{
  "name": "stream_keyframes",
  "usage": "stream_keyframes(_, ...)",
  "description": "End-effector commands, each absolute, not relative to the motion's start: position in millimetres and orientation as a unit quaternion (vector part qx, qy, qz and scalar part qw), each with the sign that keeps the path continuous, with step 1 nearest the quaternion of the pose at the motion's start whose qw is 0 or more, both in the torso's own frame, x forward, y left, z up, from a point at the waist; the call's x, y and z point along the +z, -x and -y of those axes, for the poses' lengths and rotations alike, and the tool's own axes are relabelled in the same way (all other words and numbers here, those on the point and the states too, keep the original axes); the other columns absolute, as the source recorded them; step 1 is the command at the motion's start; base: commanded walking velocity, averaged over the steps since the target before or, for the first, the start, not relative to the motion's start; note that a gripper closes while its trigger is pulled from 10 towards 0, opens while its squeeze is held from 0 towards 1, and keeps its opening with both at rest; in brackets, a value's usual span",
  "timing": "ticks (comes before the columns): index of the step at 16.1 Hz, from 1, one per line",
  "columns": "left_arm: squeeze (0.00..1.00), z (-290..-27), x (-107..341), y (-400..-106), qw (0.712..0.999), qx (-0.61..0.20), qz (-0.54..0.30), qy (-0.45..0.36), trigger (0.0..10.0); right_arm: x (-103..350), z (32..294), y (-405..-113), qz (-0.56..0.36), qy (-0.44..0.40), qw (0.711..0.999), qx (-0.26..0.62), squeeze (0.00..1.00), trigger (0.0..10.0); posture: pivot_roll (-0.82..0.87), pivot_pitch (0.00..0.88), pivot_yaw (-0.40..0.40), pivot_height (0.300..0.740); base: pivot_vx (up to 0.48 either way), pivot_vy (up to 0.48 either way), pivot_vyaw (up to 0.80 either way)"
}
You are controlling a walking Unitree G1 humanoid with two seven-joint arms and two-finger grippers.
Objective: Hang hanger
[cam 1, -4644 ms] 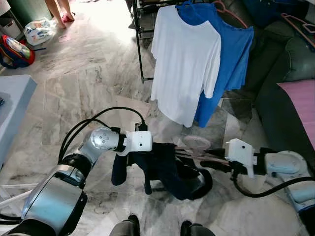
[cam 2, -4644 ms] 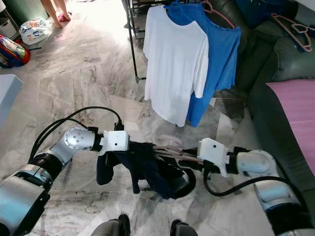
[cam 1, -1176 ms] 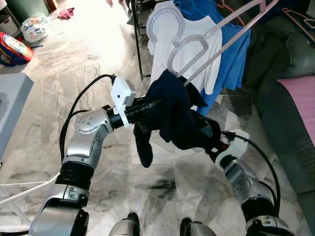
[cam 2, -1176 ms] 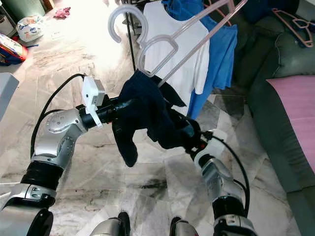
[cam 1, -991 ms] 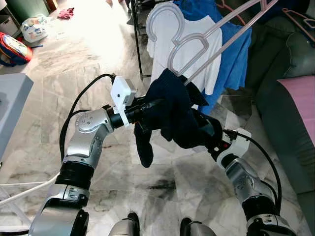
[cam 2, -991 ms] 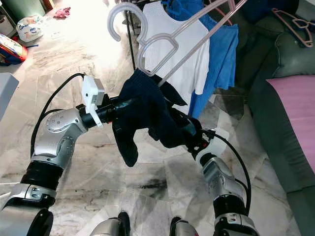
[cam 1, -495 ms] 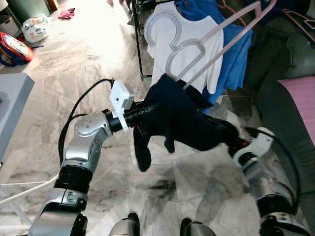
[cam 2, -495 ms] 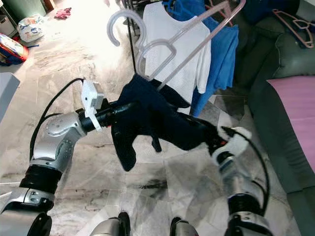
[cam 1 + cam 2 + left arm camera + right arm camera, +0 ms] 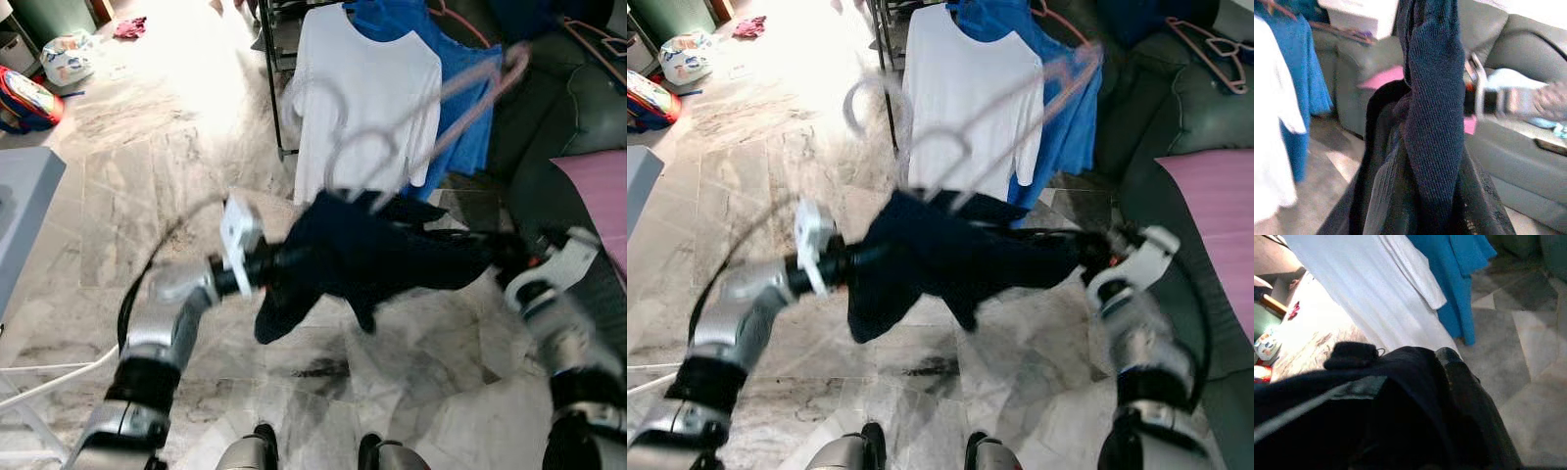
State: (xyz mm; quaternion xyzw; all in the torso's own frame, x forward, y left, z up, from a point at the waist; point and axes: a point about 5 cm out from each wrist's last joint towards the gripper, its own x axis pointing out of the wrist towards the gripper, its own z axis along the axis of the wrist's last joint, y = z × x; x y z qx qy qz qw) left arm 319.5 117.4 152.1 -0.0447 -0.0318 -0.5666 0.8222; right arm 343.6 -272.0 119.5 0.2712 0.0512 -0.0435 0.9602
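You're looking at a dark navy garment (image 9: 382, 259) stretched nearly level between your two arms, its long axis running across the view from your left side to your right, well above the marble floor (image 9: 147, 176). One loose end droops down near the left end. Above it a pale, translucent hanger (image 9: 960, 147) rises out of the cloth, badly motion-blurred: its hook end curls up toward your left and its long arm slants up and away to your right, reaching as far as the blue shirt (image 9: 470, 108).

Your left gripper (image 9: 279, 269) is buried in the left end of the garment, just past its white wrist block. In the left wrist view the knitted cloth (image 9: 1432, 112) covers the fingers (so you cannot tell how far they stand apart, or what exactly they have hold of). Your right gripper (image 9: 1087, 253) meets the right end of the garment; the right wrist view shows one black finger (image 9: 1469, 401) lying along the dark fabric, but whether the pair is closed on it cannot be told.

Beyond the garment, a white T-shirt (image 9: 367, 88) and the blue shirt hang side by side on a dark rack (image 9: 269, 78), the white one nearer your left. A dark green sofa (image 9: 578, 117) with a pink cushion (image 9: 1215, 215) stands at your right.
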Motion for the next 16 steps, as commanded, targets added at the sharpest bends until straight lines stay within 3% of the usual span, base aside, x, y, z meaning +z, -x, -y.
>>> stream_keyframes(1,0.00,-122.1,151.5,-313.6,0.810,-0.584,0.029,0.042,0.0,125.2,280.1,-343.8,-0.052,-0.266,0.961,-0.061,0.00,0.0,-0.02,0.228,0.029,0.740,0.000,0.000,0.00)
stream_keyframes(12,0.00,-127.8,92.8,-282.6,0.743,-0.662,-0.101,0.010,0.0,164.9,282.4,-367.9,-0.057,-0.212,0.974,-0.056,0.00,0.0,-0.04,0.234,0.025,0.740,0.000,0.000,0.00)
stream_keyframes(16,0.00,-133.0,80.2,-287.7,0.770,-0.628,-0.109,-0.008,0.0,191.1,281.7,-372.7,-0.022,-0.184,0.982,-0.040,0.00,0.0,-0.04,0.235,0.028,0.740,0.000,0.000,0.00)
